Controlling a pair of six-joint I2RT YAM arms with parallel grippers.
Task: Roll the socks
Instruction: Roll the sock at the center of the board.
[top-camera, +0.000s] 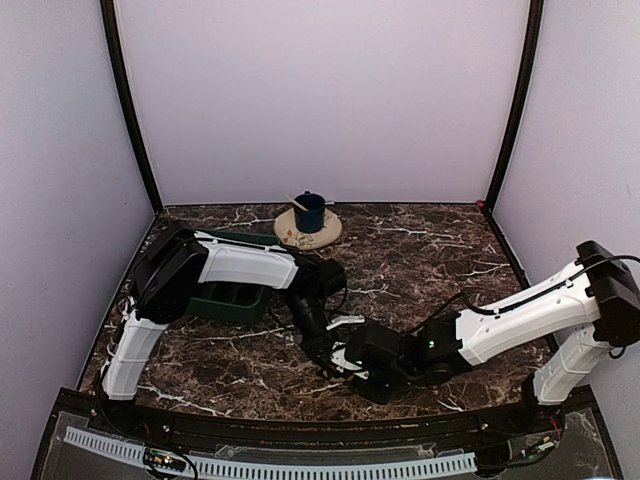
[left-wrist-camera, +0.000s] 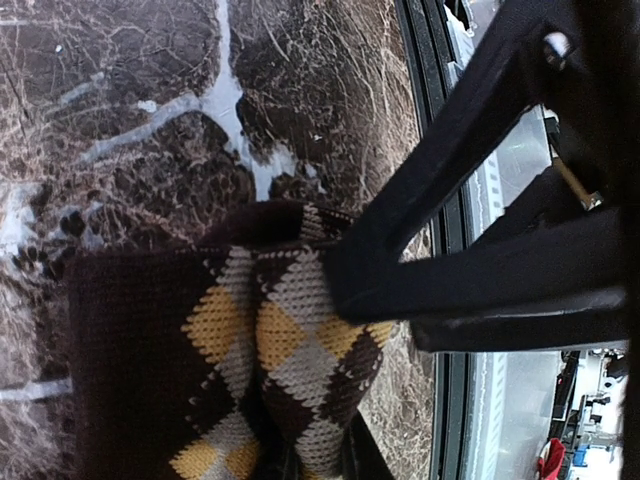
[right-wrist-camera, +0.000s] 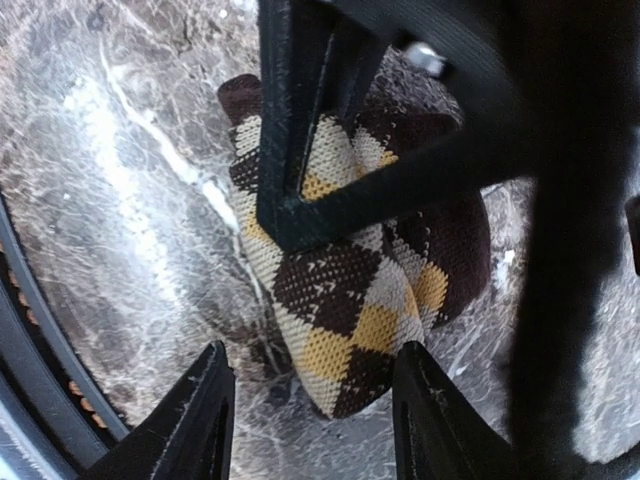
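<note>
A brown, cream and yellow checkered sock (right-wrist-camera: 350, 290) lies bunched in a short bundle on the dark marble table. In the left wrist view the sock (left-wrist-camera: 280, 340) fills the lower middle, and my left gripper (left-wrist-camera: 315, 465) is shut on its fabric at the bottom edge. My right gripper (right-wrist-camera: 312, 350) is open, with the sock's near end between its fingers (right-wrist-camera: 210, 410). In the top view the left gripper (top-camera: 322, 340) and the right gripper (top-camera: 345, 362) meet near the table's front middle and hide the sock.
A green tray (top-camera: 235, 300) sits under the left arm's forearm. A blue cup (top-camera: 310, 212) stands on a round plate (top-camera: 300, 238) at the back middle. The table's front rail (left-wrist-camera: 450, 300) runs close beside the sock.
</note>
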